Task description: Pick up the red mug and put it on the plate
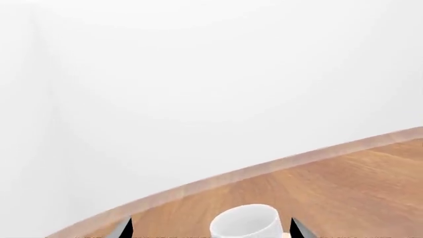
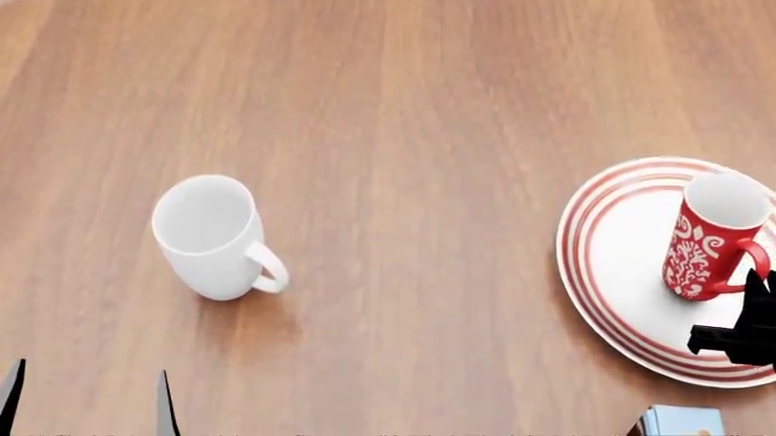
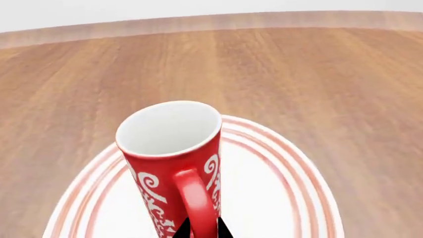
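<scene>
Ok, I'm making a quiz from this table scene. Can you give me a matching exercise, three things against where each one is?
Things:
1. red mug
2. white mug
3. plate

Places:
A. on the bare wood, toward the robot's left
B. on the wood at the robot's right, carrying a mug
C. upright on the ringed dish, handle toward the right gripper

Pairs: 1-C, 2-A, 3-B

Light is bright, even and soft in all three renders, with no glare. In the head view a faint shadow lies on the bench [image 2: 388,136] just below the white mug [image 2: 214,238]. The left wrist view is mostly washed-out white. Everything is sharp; the bench edge curves there.
</scene>
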`<state>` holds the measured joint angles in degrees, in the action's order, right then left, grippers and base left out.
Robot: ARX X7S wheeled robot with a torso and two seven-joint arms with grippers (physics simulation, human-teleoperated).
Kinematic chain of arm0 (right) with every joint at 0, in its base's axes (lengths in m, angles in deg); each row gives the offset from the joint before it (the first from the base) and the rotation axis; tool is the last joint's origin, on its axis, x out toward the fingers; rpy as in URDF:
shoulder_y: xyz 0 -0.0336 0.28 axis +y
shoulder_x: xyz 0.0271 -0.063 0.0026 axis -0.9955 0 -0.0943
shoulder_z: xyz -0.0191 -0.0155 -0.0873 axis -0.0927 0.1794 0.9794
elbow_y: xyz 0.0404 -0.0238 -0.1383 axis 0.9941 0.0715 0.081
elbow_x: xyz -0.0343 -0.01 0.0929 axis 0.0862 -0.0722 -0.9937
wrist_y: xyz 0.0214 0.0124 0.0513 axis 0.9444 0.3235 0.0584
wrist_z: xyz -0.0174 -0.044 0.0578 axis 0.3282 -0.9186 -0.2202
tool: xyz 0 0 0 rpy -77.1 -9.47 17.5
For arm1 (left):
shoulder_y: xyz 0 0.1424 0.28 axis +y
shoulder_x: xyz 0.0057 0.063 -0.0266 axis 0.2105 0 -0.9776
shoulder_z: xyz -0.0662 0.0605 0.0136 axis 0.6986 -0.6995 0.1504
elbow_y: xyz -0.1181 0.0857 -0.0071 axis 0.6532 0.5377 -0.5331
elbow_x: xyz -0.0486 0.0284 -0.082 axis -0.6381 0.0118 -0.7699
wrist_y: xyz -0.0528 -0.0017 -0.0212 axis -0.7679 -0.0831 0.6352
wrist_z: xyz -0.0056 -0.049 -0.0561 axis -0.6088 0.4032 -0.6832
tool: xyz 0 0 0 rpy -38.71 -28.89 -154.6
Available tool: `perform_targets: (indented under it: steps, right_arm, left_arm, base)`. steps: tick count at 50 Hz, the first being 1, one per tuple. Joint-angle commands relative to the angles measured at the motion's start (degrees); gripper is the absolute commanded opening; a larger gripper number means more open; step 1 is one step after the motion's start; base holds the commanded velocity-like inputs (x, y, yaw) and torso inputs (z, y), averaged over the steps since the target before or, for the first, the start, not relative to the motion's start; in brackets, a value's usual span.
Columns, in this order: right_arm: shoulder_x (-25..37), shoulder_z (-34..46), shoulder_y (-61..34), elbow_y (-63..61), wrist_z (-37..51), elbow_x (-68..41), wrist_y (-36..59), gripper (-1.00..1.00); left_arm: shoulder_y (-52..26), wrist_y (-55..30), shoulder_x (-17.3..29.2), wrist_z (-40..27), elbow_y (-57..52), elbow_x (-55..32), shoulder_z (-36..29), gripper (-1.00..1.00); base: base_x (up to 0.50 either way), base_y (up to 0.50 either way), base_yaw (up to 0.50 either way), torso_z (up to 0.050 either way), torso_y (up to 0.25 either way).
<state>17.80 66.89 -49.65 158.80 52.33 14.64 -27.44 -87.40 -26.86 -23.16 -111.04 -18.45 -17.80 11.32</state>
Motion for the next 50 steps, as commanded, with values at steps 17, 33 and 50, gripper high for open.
perform_targets:
  steps: [17,33,50]
  right_arm:
    - [-0.4,-2.3,1.1,0.0,-0.2,-0.1,-1.0,-1.0]
    - [-0.2,-1.7,1.3,-0.1,-6.3,-0.3,-2.1,1.0]
    - [-0.2,-2.4,2.0,0.0,-11.0,-0.5,-3.8,1.0]
  left_arm:
    - [-0.2,0.2,0.2,-0.4,0.1,0.3,-0.3,1.0]
    - [-0.3,0.6,0.3,-0.5,0.3,0.5,-0.6,1.0]
    - [-0.5,1.5,0.4,-0.7,0.7,0.0,-0.9,1.0]
  base:
    - [0.0,0.0,0.0,0.003,-0.035]
    - [0.0,0.0,0.0,0.003,-0.034]
    - [0.0,0.0,0.0,0.0,-0.003]
